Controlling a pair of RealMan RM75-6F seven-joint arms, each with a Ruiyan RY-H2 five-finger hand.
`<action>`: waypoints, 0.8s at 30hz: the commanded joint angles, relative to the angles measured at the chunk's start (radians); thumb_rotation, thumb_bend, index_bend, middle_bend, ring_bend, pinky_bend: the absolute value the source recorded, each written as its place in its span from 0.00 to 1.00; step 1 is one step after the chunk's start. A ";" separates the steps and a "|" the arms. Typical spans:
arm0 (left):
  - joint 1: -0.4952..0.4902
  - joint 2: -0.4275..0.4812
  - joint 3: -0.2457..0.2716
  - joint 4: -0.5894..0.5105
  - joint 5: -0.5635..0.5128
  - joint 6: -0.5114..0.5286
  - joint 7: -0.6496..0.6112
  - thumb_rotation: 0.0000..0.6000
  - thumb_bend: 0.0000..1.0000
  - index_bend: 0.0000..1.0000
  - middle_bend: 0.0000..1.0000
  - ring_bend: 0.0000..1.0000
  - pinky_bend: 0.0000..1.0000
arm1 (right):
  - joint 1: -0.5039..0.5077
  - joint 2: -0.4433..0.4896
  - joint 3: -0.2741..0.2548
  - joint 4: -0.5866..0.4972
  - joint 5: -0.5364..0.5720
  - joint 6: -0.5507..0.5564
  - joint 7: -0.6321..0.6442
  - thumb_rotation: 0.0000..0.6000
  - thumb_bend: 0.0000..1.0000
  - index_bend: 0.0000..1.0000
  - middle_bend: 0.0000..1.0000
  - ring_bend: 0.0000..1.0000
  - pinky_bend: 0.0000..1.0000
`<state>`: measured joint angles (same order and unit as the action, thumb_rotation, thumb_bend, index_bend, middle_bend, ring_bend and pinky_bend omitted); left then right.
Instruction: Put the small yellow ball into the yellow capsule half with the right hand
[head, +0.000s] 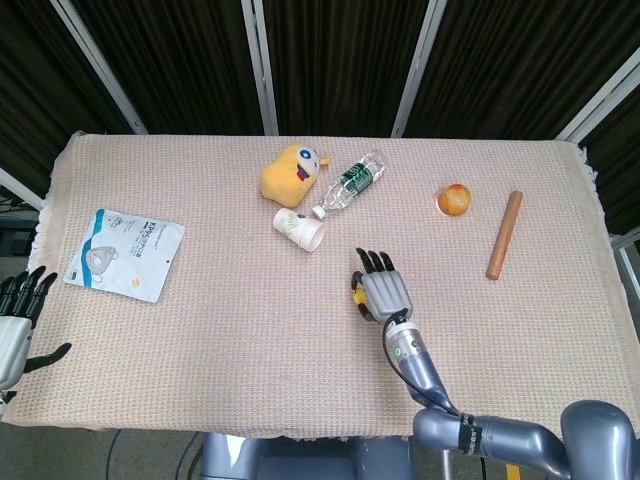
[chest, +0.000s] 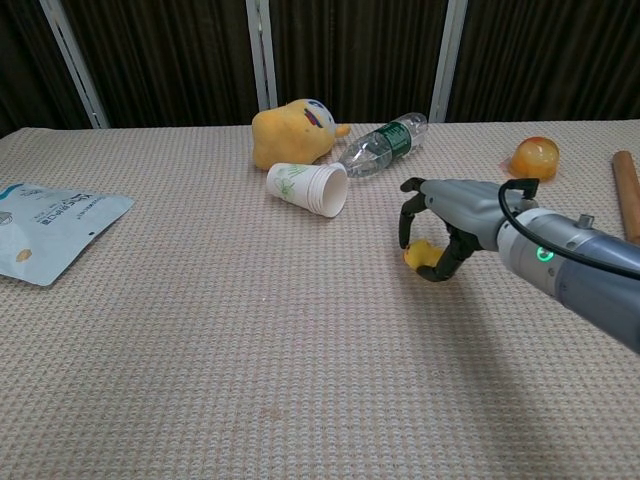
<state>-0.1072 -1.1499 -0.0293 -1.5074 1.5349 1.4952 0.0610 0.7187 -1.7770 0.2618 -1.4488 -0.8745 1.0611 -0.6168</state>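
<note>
The left hand (head: 18, 320) waits at the desk's (head: 230, 340) near left edge, fingers spread and holding nothing, well apart from the work. A white pouch (head: 125, 253) lies beyond it.

Nearer the middle, the right hand (chest: 432, 232) arches palm-down over a yellow piece (chest: 420, 254) on the cloth, fingers (chest: 408, 218) curled around it like a cage. Whether this is the ball, the capsule half, or the ball already seated in it, I cannot tell; the hand hides most of it, and whether the fingers grip it is unclear too. The curl probably holds the piece that the hand brought to the other yellow one.

Farther back lie a cup (chest: 308, 187), bottle (chest: 381, 146) and plush (chest: 289, 132), with a fruit (chest: 534, 157) and wooden stick (chest: 627, 190) to the right.
</note>
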 joint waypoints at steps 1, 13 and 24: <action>0.000 0.001 0.000 -0.001 -0.003 -0.003 -0.006 1.00 0.00 0.00 0.00 0.00 0.08 | 0.007 -0.005 0.002 0.013 0.004 -0.005 0.000 1.00 0.32 0.48 0.00 0.00 0.00; -0.001 0.003 0.003 -0.003 0.005 -0.002 -0.016 1.00 0.00 0.00 0.00 0.00 0.08 | 0.031 -0.007 0.010 0.075 0.025 -0.038 0.016 1.00 0.32 0.48 0.00 0.00 0.00; 0.002 0.004 0.003 -0.005 0.002 -0.001 -0.018 1.00 0.00 0.00 0.00 0.00 0.08 | 0.028 -0.006 0.001 0.093 0.033 -0.041 0.038 1.00 0.32 0.48 0.00 0.00 0.00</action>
<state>-0.1055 -1.1462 -0.0261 -1.5128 1.5365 1.4944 0.0426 0.7473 -1.7829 0.2626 -1.3561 -0.8414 1.0197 -0.5792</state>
